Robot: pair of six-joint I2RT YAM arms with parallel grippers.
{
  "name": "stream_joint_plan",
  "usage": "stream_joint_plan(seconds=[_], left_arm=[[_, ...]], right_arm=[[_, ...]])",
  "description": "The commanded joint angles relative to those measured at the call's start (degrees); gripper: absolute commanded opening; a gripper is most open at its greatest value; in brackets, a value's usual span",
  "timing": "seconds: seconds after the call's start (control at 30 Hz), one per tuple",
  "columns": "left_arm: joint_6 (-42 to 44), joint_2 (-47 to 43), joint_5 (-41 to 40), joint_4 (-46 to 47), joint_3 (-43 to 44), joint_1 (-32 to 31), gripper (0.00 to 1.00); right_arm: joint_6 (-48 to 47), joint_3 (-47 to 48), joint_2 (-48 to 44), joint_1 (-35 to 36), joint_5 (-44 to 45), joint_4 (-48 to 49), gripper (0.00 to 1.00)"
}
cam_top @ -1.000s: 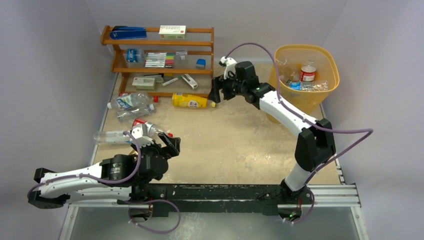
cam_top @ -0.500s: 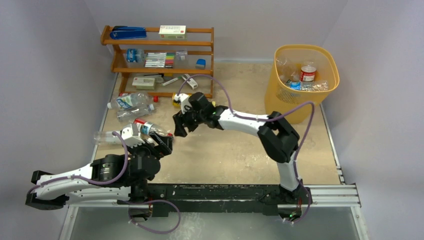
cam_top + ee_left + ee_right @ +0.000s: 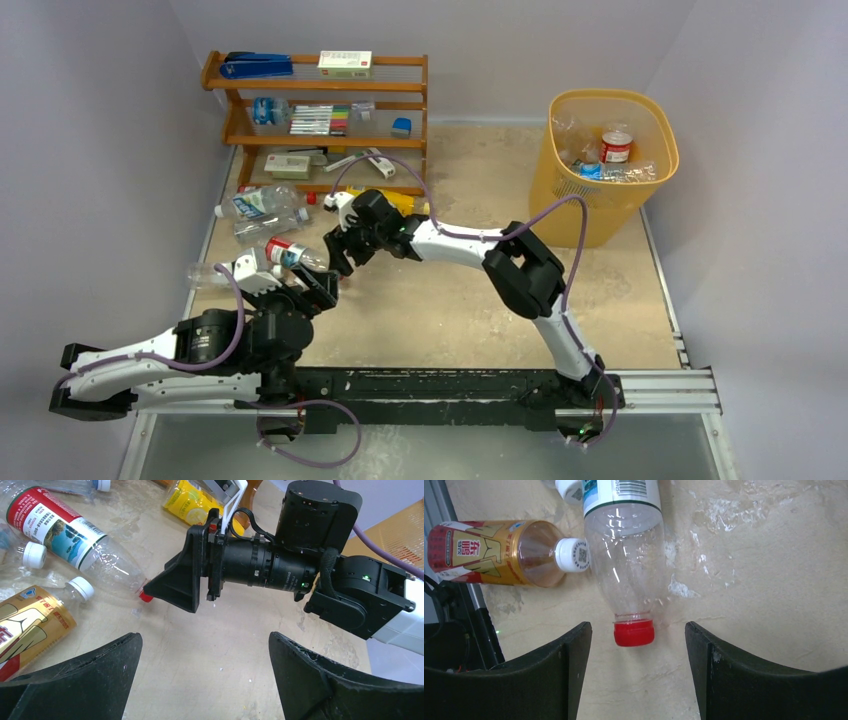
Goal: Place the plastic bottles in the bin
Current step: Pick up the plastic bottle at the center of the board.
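A red-capped clear bottle (image 3: 624,565), lying well left of the bin (image 3: 566,196), is straddled by the right gripper (image 3: 636,632), its fingers apart (nothing clamped yet). Closing on the bottle is judged the next move. The left gripper (image 3: 205,647) is held wide open.

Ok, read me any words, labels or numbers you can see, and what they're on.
Nothing reads clearly.
amber bottle: big Chinese characters on its label, cut off and turned.
white cap: QR code only.
clear bottle: barcode, digits too small.
box on the shelf rack: print blurred.
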Motion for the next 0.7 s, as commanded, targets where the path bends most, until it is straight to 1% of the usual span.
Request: stream_joint_plan(seconds=[0.0,0.37,0.57,0.67], left_arm=[[-0.6,0.2,-2.0,-0.4,1.9,-0.4,0.98],[-0.4,1.0,-1.5,1.2,1.4,-0.4,0.98],[-0.1,1.6,-1.2,1.9,1.4,-0.4,0.98],[0.0,1.8,-1.2,2.2,1.4,-0.4,0.98]], right_arm=[[-0.1,3.5,1.0,0.4,0.5,1.2,0.71],[-0.2,4.2,4.1,1.6,0.0,1.2,0.66],[0.1,4.5,4.8,2.1,0.0,1.5,0.6],[-0.1,4.5,4.8,2.0,0.0,1.6,0.54]])
